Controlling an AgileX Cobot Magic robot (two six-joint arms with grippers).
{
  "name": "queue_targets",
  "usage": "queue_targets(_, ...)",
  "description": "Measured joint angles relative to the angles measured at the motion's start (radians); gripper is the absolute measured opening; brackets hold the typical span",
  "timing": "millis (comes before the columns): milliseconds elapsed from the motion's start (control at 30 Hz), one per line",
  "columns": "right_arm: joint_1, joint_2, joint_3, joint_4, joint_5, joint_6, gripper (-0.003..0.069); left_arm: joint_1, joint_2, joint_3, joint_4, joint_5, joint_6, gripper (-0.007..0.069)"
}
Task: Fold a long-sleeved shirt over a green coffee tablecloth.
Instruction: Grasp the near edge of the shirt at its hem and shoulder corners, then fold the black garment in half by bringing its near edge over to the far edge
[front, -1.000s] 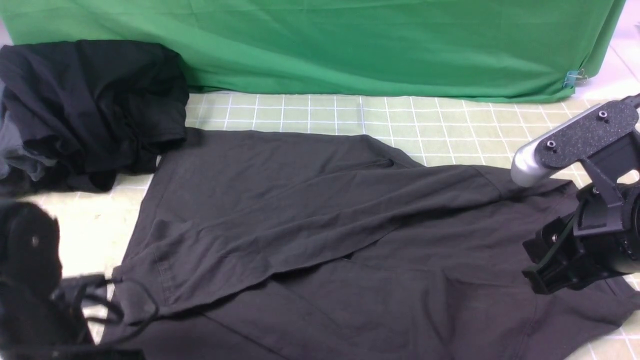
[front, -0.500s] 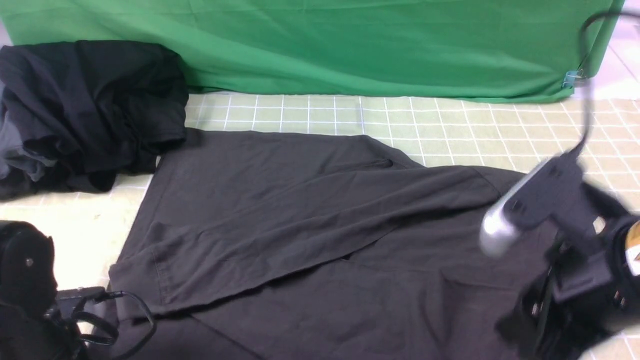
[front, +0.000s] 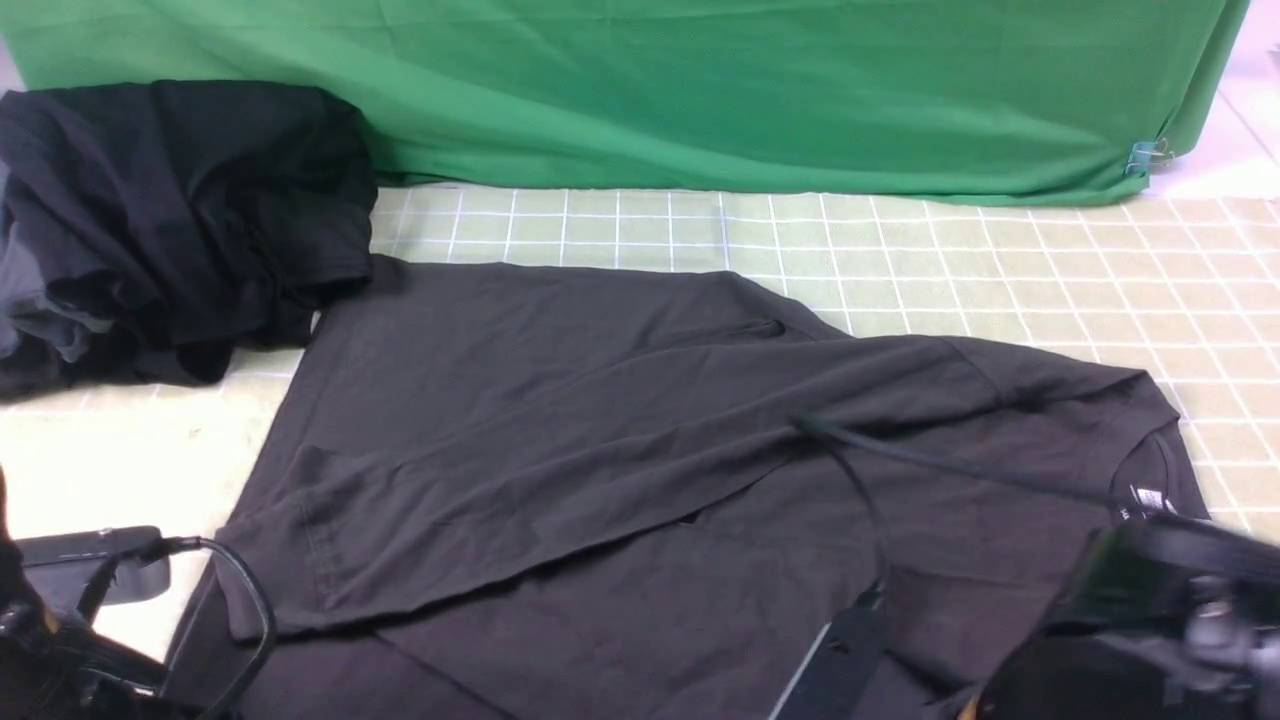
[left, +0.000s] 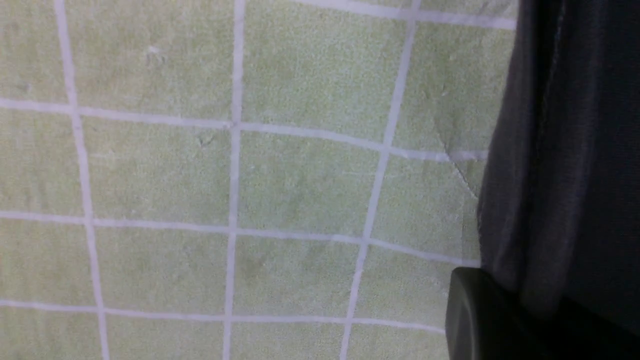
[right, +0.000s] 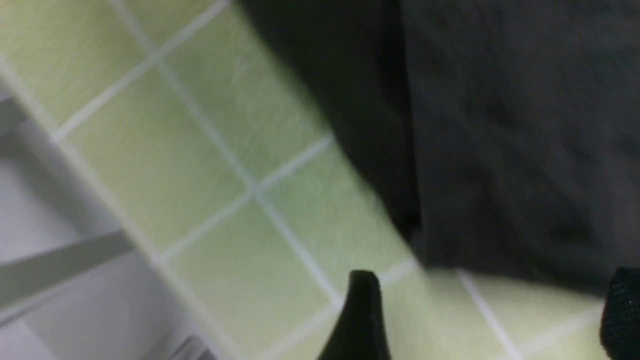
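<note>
The left fingers (left: 480, 320) are closed. The near left hem edge of the dark charcoal-grey cotton long-sleeved shirt (front: 600, 400) runs straight into them, so they appear to be pinching it. The right fingers (right: 362, 320) stand wide apart with nothing between them, just off the shirt's near right edge; the picture there is blurred.

The shirt lies spread flat in the middle of the pale yellowish-green, white-gridded coffee tablecloth (front: 1000, 260). Its hem is to the left and its collar, with a white neck label (front: 1148, 500), to the right. One long sleeve (front: 560, 480) is laid slantwise across the body.

With that sleeve in, the step in hand looks like taking the near edge at both ends for a lengthwise fold. The next move calls for the right fingers to slip under the shoulder edge and close. Both ends would then rise together and travel toward the far side, kept level so the sleeve does not slide off.

The right arm's own black cable (front: 870, 490) loops in the air above the shirt on the right. A heap of black and grey garments (front: 170, 220) sits at the far left, just beside the shirt's far corner. Along the far edge hangs a plain bright green backdrop cloth (front: 700, 90), with a blue clip (front: 1140, 157) at its right end.
</note>
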Motion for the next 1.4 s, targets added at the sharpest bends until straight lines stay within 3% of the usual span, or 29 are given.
queue_targets(200, 0.005, 0.084, -0.003, -0.014, -0.063, -0.001, 0.0421, 0.000, 0.000, 0.000, -0.011, -0.009, 0.000, 0.0013)
queue_targets(333, 0.004, 0.087, -0.009, -0.050, -0.051, 0.004, 0.0096, 0.000, -0.006, 0.000, -0.023, 0.003, 0.000, 0.0013)
queue_targets(400, 0.005, 0.069, -0.006, -0.031, -0.025, 0.015, 0.0056, 0.000, -0.027, 0.000, -0.025, 0.032, 0.000, 0.0013)
queue_targets(700, 0.006, -0.201, -0.020, -0.002, 0.154, 0.057, 0.0047, 0.000, -0.238, -0.108, -0.024, 0.156, -0.008, 0.0013)
queue_targets(833, -0.062, -0.240, -0.106, -0.040, 0.221, 0.061, 0.0046, 0.000, -0.223, -0.252, 0.021, 0.159, -0.031, 0.0013)
queue_targets(1133, -0.339, -0.067, -0.416, -0.060, 0.193, -0.124, 0.0046, 0.004, 0.146, -0.612, 0.137, 0.046, -0.070, 0.0013)
queue_targets(1400, -0.458, 0.213, -0.688, -0.060, 0.123, -0.179, 0.0046, 0.051, 0.510, -0.931, 0.157, -0.014, -0.072, 0.0013)
